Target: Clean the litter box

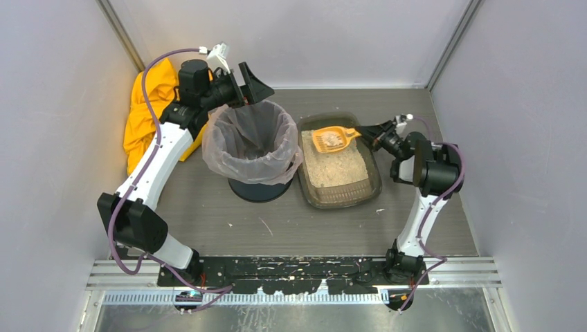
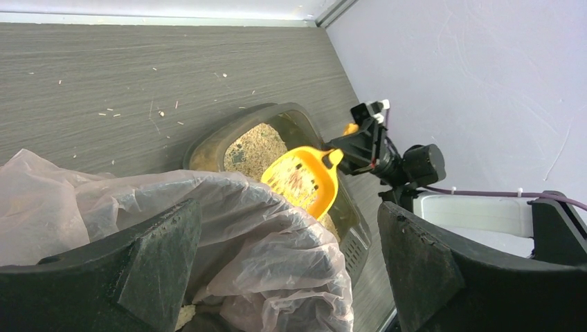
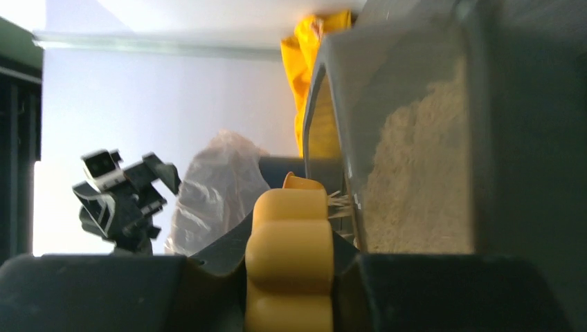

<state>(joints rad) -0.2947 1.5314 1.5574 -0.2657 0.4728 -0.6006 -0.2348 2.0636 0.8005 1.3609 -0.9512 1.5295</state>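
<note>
Right now my right gripper [image 1: 367, 133] is clamped tight on the handle of the orange slotted plastic scoop [image 1: 332, 139]. It holds the scoop's head roughly level over the far end of the litter box [image 1: 340, 199], with a pale clump lying in it. My left gripper [image 1: 248, 86] has its fingers spread wide with nothing between them. It hangs over the far rim of the round bin with the clear bag liner [image 1: 220, 155]; whether a finger brushes the bag I cannot tell.

The litter box, a shallow rectangular tray of translucent brown-grey plastic with rounded corners, sits flat on the grey table [image 1: 228, 221] just right of the bin, and the two nearly touch. Beige granular litter covers its floor.

I judge the tray stiff enough to keep its shape, but its walls are thin and would likely flex under a pinch. The litter should make it heavier than it looks, and the grains would slide and spill at any tilt. The smooth rim looks slippery. If I had to move it, I would grip over the rolled lip at the middle of a long side, or push it low on the wall and keep it level.

A crumpled yellow cloth [image 1: 149, 111] lies behind my left arm, well apart from the tray.
</note>
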